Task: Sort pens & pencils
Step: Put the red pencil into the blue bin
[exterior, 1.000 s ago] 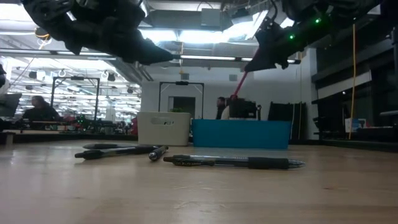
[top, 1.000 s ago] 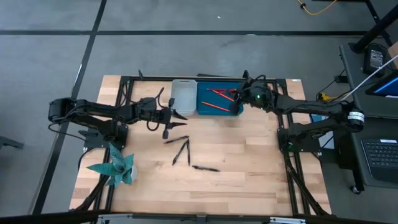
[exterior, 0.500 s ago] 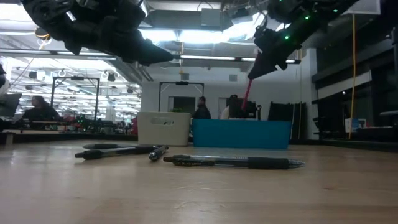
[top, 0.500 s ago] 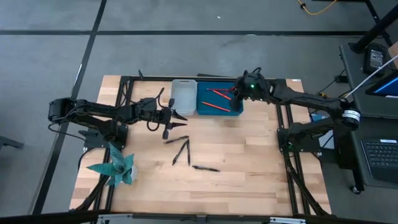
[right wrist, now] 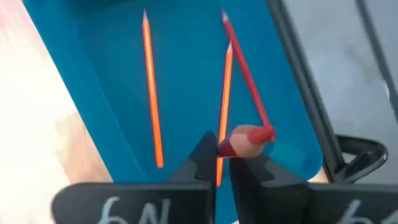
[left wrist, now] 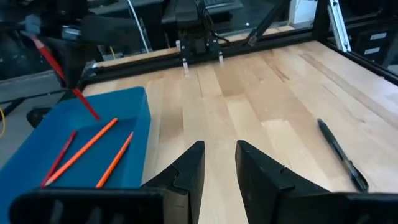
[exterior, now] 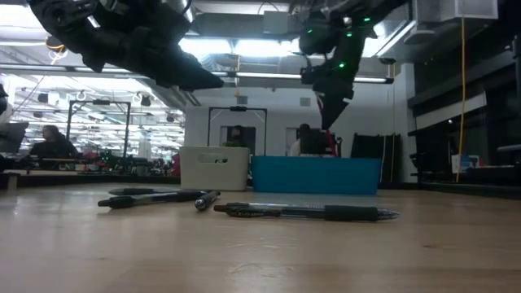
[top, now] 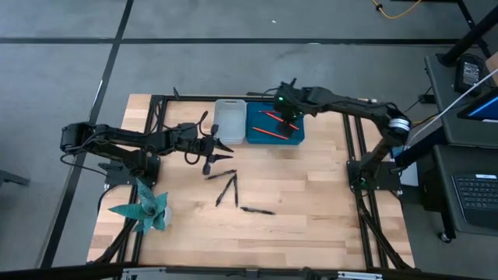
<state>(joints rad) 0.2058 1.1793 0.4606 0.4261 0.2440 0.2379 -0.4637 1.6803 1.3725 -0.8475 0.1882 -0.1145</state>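
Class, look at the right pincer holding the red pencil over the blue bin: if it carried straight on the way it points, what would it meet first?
Probably the floor of the blue bin. The right pincer, shut on a red pencil, points down into it between two orange pencils lying there; depth is unclear, so it might graze one of them first.

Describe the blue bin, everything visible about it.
The blue bin is an open-topped rectangular tray, plastic by its look, with low walls and rounded corners. It sits flat at the table's far edge, right beside a white bin. Three pencils lie on its floor. The right gripper hangs over it, shut on a red pencil.
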